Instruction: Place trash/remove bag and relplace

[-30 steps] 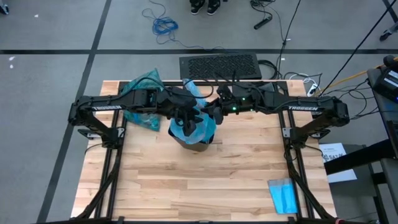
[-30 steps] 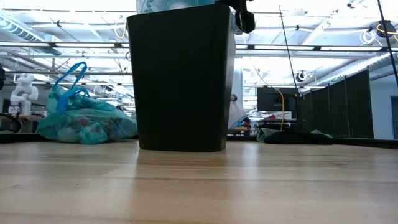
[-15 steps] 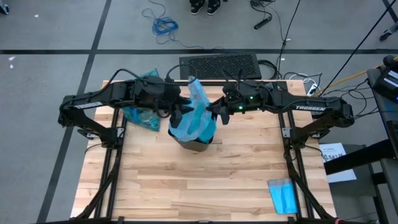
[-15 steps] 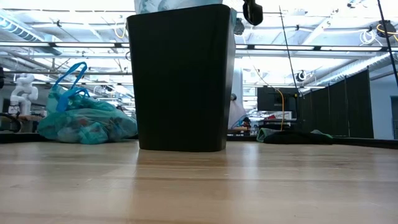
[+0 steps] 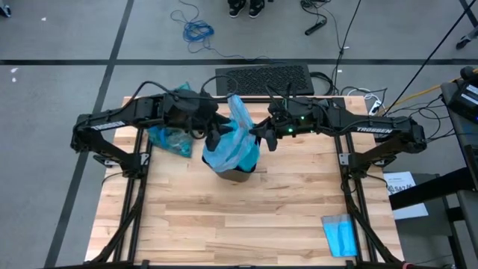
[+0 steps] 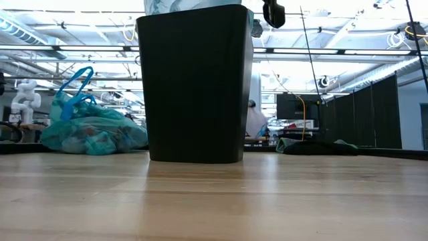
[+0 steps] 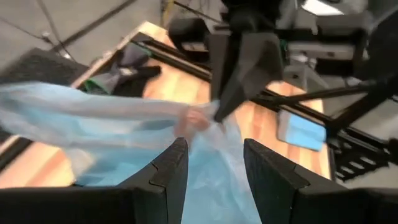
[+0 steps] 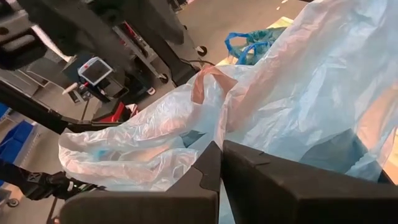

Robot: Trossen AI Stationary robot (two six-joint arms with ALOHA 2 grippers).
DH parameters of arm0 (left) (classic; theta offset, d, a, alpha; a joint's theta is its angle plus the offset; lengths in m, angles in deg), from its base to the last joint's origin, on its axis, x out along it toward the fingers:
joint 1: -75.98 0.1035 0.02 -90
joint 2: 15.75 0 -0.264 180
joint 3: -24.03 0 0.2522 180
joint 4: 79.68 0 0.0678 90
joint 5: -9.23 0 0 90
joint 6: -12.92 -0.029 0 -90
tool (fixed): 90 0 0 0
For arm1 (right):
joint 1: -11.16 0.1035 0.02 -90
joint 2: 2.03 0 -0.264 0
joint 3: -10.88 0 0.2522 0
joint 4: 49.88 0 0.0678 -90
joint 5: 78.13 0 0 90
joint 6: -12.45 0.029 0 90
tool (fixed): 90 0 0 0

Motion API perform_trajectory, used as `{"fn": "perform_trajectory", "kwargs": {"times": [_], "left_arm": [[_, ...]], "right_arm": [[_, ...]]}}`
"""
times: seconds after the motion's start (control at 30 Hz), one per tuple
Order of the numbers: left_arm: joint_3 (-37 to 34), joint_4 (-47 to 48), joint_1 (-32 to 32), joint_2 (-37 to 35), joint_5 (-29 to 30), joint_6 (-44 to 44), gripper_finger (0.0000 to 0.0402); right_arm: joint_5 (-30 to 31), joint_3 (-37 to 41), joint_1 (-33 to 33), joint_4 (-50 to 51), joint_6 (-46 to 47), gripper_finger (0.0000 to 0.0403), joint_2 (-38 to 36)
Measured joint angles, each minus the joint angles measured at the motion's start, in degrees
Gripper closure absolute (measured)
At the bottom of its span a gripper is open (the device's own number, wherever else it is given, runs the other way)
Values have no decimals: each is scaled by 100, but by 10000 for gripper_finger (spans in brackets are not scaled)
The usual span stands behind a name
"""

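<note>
A black bin (image 5: 239,175) stands mid-table. The sky-blue bag (image 5: 234,142) is draped over its mouth, with one peak standing up on the far side. My right gripper (image 5: 262,137) is shut on the bag at the bin's right, above the rim (image 6: 273,12). At the bin's left, my left gripper (image 5: 214,137) is open. Blue film shows between its fingers (image 7: 214,149), and I cannot tell whether they touch it. The tied dark teal bag (image 5: 170,137) rests on the table at the far left. No loose trash shows. My right gripper pinches a gathered bit of the sky-blue bag's upper edge (image 7: 204,117) between its two shut fingers (image 8: 214,163). It comes from the table's right, slanting a little downward. The film rises from the bin to the fingers, and the bag's lower part hangs into the bin.
A small blue folded cloth (image 5: 340,235) lies at the table's near right corner. Dark gloves (image 6: 314,146) lie behind the bin on the right. The full teal bag (image 6: 93,134) takes up the far left. The near half of the wooden table (image 5: 224,224) is bare.
My left gripper has drawn back from over the bin toward the table's left and has risen. The sky-blue bag has spread wider over the bin, and its far part now stands up in a peak. My right gripper has risen slightly with the bag's edge.
</note>
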Motion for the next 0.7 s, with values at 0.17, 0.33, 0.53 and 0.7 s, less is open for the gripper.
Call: {"fn": "perform_trajectory", "kwargs": {"times": [0.17,0.33,0.53,0.7], "left_arm": [[-8,68,-10,233,-249,138,250],[-8,118,-10,370,-407,144,250],[-8,79,-10,386,-417,149,250],[-8,37,-10,442,-413,151,250]], "right_arm": [[-2,0,-2,-4,-57,403,0],[-8,0,-2,-4,-119,403,0],[-15,0,-2,-14,-153,403,0],[-15,0,-2,-31,-182,403,0]]}}
